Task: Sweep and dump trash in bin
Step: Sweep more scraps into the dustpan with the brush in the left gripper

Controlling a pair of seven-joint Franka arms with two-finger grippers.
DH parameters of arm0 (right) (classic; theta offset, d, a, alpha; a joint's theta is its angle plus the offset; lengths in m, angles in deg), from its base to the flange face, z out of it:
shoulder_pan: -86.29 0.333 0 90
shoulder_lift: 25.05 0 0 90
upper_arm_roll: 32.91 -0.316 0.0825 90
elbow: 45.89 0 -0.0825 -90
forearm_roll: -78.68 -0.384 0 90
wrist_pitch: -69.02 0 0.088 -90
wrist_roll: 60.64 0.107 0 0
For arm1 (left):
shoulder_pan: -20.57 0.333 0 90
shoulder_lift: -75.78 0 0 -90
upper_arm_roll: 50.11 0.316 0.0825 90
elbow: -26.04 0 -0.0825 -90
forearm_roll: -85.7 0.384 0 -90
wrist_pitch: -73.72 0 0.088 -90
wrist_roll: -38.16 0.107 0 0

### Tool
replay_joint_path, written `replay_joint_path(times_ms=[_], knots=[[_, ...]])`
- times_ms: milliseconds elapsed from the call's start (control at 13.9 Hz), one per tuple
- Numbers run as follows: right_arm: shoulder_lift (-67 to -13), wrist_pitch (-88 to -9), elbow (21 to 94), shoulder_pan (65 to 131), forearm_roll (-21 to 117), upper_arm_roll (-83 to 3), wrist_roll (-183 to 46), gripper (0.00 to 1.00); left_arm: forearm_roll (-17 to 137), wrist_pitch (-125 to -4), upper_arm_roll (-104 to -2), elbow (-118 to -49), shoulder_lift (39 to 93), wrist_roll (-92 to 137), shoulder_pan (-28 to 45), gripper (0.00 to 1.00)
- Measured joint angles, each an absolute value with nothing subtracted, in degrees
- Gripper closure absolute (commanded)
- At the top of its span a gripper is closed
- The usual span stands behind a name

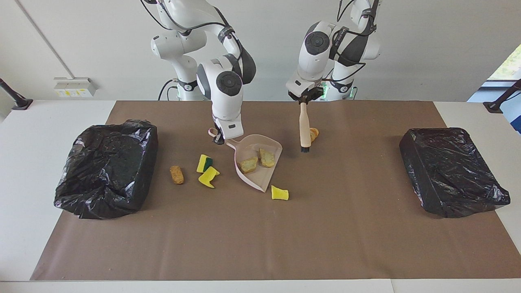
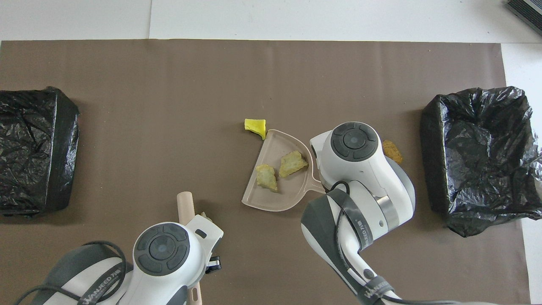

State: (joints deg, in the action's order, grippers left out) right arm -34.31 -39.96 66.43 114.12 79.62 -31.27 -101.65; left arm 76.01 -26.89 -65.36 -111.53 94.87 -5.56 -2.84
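- Black plastic-lined bin [image 1: 106, 167] stood at the right arm's end of the brown paper-covered counter [image 1: 260, 244].
- Brown oblong lump [image 1: 176, 174] lay on the counter just beside that bin.
- Yellow-and-green sponge bit [image 1: 204, 163] and yellow sponge bit [image 1: 209, 178] lay close together, between the lump and the dustpan.
- Right hand [image 1: 219, 137] was closed on the handle of the pale pink plastic dustpan [image 1: 255, 177], whose pan rested low at the middle of the counter with its open edge turned mostly toward the left arm's side.
- Two pale tan bread-like chunks [image 1: 248, 164] [image 1: 267, 158] lay side by side inside the dustpan; the overhead view showed them apart from each other [image 2: 266, 177] [image 2: 292, 163].
- Yellow sponge scrap [image 1: 279, 193] lay on the counter just at the dustpan's open lip, outside it, farther from the robots than the pan.
- Left hand [image 1: 303, 99] was raised and closed on the beige-handled brush [image 1: 303, 126], which was held roughly level, pointing away from the robots, clear of the counter.
- Tan-and-orange bread-like chunk [image 1: 314, 133] lay on the counter, partly hidden by the brush handle in the facing view.
- Second black plastic-lined bin [image 1: 452, 171] stood at the left arm's end of the counter.
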Motion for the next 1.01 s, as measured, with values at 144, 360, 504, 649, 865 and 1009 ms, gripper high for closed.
replay_joint_path(times_ms=[144,360,504,649,865,1009], knots=[[-35.2,-41.3,66.8,114.1,79.5,-31.3,-104.4,1.00,76.0,-27.0,-65.4,-115.3,97.2,-13.1,-2.8,1.00],[-35.5,-41.6,66.8,114.1,79.5,-31.2,-105.4,1.00,75.8,-28.4,-65.7,-118.7,97.8,-18.9,-3.1,1.00],[-35.5,-41.6,66.9,114.1,79.5,-31.2,-105.4,1.00,74.2,-30.8,-66.1,-119.4,97.6,-20.8,-3.6,1.00],[-35.5,-41.6,66.9,114.1,79.5,-31.2,-105.4,1.00,71.5,-34.0,-66.3,-120.1,96.9,-23.3,-5.4,1.00],[-35.5,-41.2,67.0,114.1,79.9,-31.2,-105.4,1.00,69.2,-45.0,-66.5,-120.5,92.1,-30.4,-8.3,1.00],[-35.5,-41.0,66.9,114.1,80.0,-31.2,-105.4,1.00,66.5,-49.9,-66.2,-118.4,88.2,-32.5,-8.2,1.00]])
